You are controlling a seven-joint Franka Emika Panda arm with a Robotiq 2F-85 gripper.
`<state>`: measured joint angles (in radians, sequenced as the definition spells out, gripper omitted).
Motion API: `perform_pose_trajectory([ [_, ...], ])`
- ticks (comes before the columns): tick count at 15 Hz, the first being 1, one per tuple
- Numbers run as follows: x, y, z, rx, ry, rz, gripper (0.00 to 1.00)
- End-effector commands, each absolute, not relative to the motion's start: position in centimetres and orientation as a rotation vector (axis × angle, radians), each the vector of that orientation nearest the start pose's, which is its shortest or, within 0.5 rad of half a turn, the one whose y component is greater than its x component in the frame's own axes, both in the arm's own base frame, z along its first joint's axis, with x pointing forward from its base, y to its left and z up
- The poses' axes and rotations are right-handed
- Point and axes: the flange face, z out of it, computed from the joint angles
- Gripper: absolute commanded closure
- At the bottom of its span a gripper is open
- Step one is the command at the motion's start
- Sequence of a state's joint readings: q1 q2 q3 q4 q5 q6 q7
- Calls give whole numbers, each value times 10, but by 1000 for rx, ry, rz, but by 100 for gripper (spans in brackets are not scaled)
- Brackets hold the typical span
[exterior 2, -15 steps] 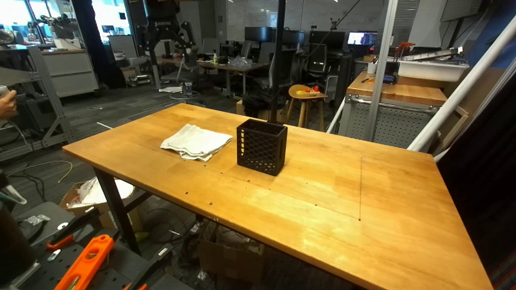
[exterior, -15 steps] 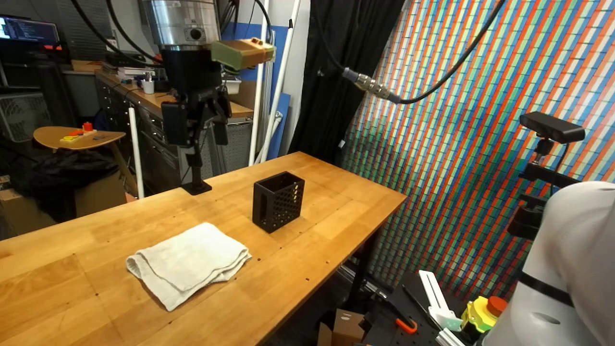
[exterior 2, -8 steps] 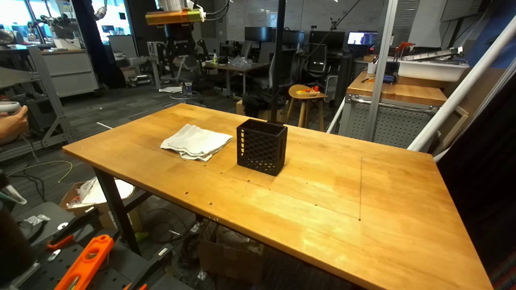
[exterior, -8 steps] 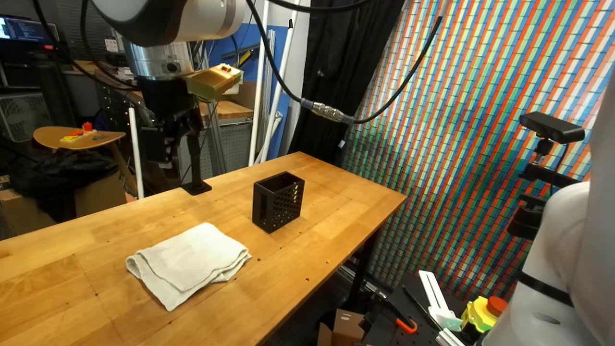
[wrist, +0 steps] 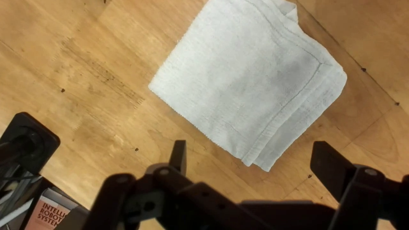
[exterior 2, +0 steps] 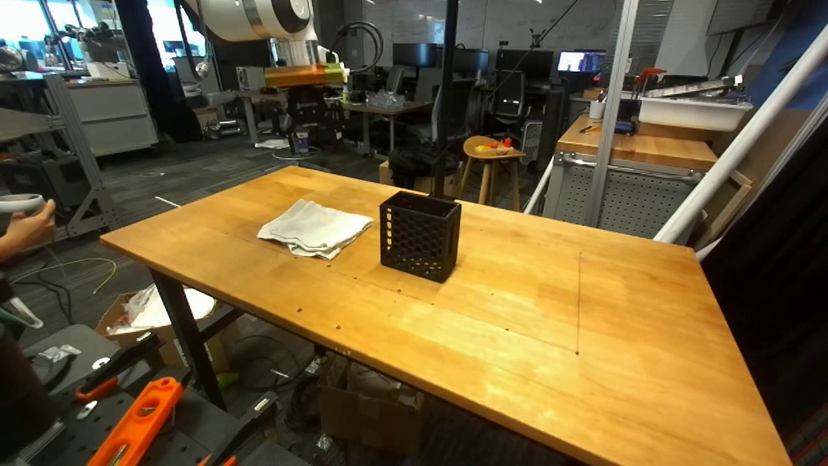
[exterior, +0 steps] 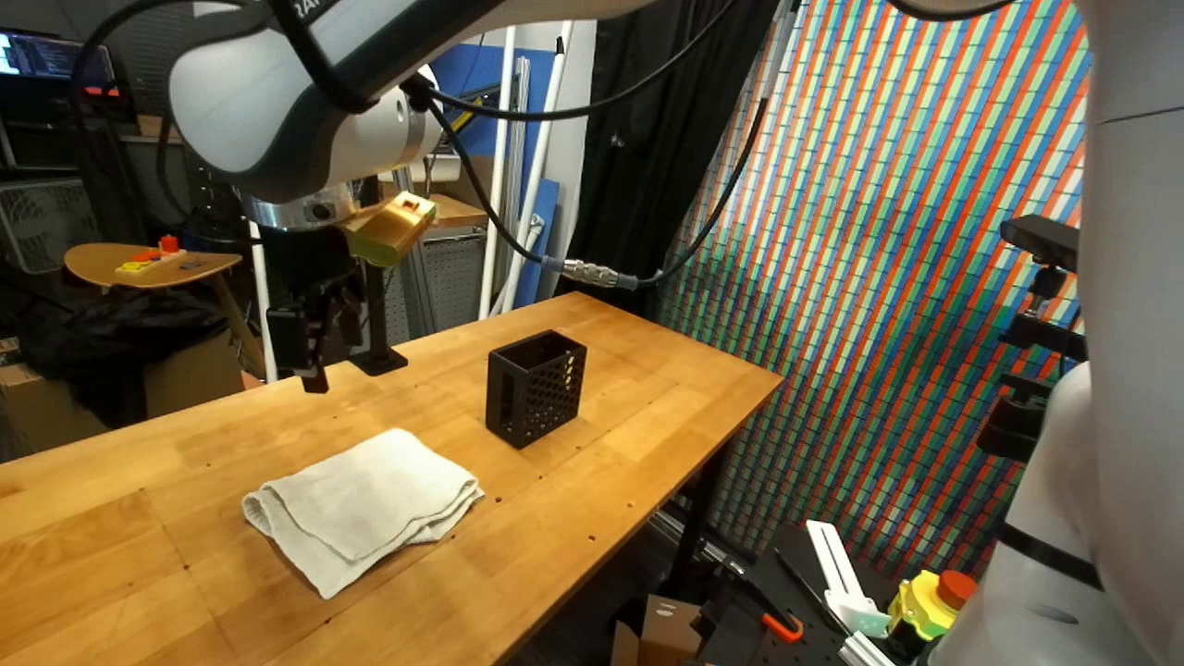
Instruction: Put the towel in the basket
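The off-white towel lies flat and folded on the wooden table, and it shows in both exterior views, here as the same towel. Beside it the black basket stands upright with its top uncovered; the wrist view does not include it. My gripper hangs in the air above the table's far edge, apart from towel and basket. In the wrist view the gripper has its fingers spread wide with nothing held. A corner of the towel appears between the fingertips, lying lower down on the table.
A black post with a square base is fixed at the table's far edge, close to my gripper. The table extends past the basket on the side away from the towel. A person's hand shows at the picture's edge.
My gripper has come down towards the table, and the arm above it has swung into view. It stays wide. Towel and basket are where they were.
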<state>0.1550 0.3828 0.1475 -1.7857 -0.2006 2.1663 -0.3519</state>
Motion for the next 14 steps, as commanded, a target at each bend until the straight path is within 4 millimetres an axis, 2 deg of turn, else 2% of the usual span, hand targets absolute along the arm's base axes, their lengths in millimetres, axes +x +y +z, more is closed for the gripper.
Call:
perform_pose_trajectory([
  [1, 639, 174, 317, -3008, -1274, -24, 0],
  [11, 654, 172, 197, -2928, -1291, 73, 0],
  [14, 653, 170, 165, -2901, -1284, 100, 0],
])
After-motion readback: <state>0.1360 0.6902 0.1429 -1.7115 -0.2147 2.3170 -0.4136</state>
